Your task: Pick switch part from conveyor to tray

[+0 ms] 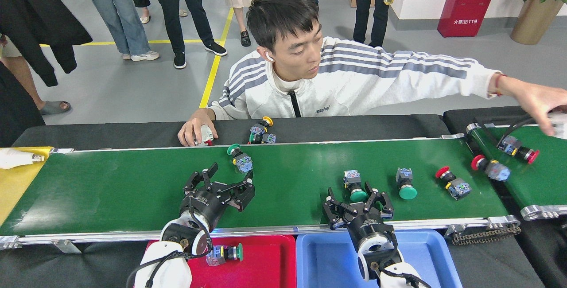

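Four switch parts lie on the conveyor (133,190), the wide dark-green belt with silver rails. The nearest to the right gripper (359,204) is a green-capped switch part (354,184), cap toward the robot, lying right at the gripper's fingertips, between its spread fingers. The gripper is open and holds nothing; whether it touches the cap cannot be told. The right arm rises from the bottom edge over the blue tray (421,257) and points straight out across the near rail.

To the right lie a second green-capped switch (405,184) and, further right, a red-capped switch (452,182). Near the far rail lies another green-capped switch (239,157), tilted, just beyond the left gripper (230,177). That gripper hangs above the belt with its fingers spread wide and empty, the arm leaning in from the lower left over the red tray (266,261). In the red tray, one green-capped switch part (223,253) lies on its side, partly hidden by the left wrist.

Behind the belt a person in a striped jacket (345,79) leans on the black table edge, one hand (195,130) resting by the far rail near a small cluster of switches (261,132), the other hand (538,102) stretched far out over the smaller green belt (540,181), where two red-capped switches (505,159) lie.
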Controlling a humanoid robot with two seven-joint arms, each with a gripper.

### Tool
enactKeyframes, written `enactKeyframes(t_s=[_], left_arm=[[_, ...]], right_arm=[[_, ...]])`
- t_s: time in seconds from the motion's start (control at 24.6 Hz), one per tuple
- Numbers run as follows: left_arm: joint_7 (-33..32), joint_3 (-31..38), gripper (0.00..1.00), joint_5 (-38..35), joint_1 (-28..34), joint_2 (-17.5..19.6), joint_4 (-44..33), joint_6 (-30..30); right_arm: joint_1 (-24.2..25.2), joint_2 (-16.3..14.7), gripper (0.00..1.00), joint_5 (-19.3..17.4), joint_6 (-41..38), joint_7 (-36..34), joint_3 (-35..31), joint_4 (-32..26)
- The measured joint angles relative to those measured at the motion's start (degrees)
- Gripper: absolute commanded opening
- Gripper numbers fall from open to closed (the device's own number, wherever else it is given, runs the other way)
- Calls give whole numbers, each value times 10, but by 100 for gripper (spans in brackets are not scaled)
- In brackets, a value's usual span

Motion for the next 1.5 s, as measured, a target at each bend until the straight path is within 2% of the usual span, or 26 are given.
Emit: enactKeyframes(t_s=[0.04, 0.2, 0.32, 0.37, 0.41, 0.45, 0.61, 0.69, 0.77, 0.89, 1.01, 1.14, 1.26, 1.34, 1.42, 1.46, 1.5], left_arm=[[0, 1, 100, 0, -6, 0, 11, 1], [-2, 21, 100, 0, -33, 0, 63, 8], [-1, 42, 100, 0, -49, 0, 100, 11], [-1, 48, 100, 0, -54, 0, 110, 11], [0, 52, 100, 0, -59, 1, 120, 13], [2, 54, 100, 0, -65, 3, 131, 16], [8, 54, 100, 0, -105, 12, 199, 50], [17, 55, 99, 0, -121, 15, 226, 65], [28, 55, 94, 0, -128, 17, 244, 82], [42, 55, 65, 0, -129, 21, 267, 122], [72, 56, 22, 10, -131, 35, 286, 138], [110, 56, 8, 60, -121, 43, 288, 124], [127, 55, 2, 84, -91, 49, 254, 64], [129, 50, 2, 84, -47, 49, 192, 16], [130, 35, 4, 84, 17, 58, 94, -57], [125, 26, 8, 84, 49, 72, 42, -103], [116, 18, 22, 84, 90, 97, -22, -161]], right_arm=[[0, 0, 2, 0, -5, 0, 3, 0], [6, -2, 2, 0, -28, 2, 14, -18], [43, -11, 3, 0, -43, 5, 76, -86], [65, -20, 22, 1, -56, 3, 102, -131], [84, -29, 71, 1, -74, 1, 122, -165], [103, -39, 100, 2, -92, 0, 144, -197], [121, -42, 100, 5, -145, 0, 197, -221], [121, -42, 100, 4, -153, -1, 197, -222], [121, -42, 100, 0, -159, -1, 172, -225], [136, -54, 100, -12, -160, -14, 38, -228], [198, -57, 100, -43, -160, -35, -86, -226], [221, -57, 100, -62, -162, -43, -157, -222], [210, -57, 100, -62, -160, -45, -171, -210], [192, -57, 100, -59, -140, -47, -171, -201], [176, -60, 100, -56, -113, -47, -169, -187], [173, -60, 100, -54, -101, -46, -167, -182], [169, -60, 100, -50, -94, -44, -166, -175]])
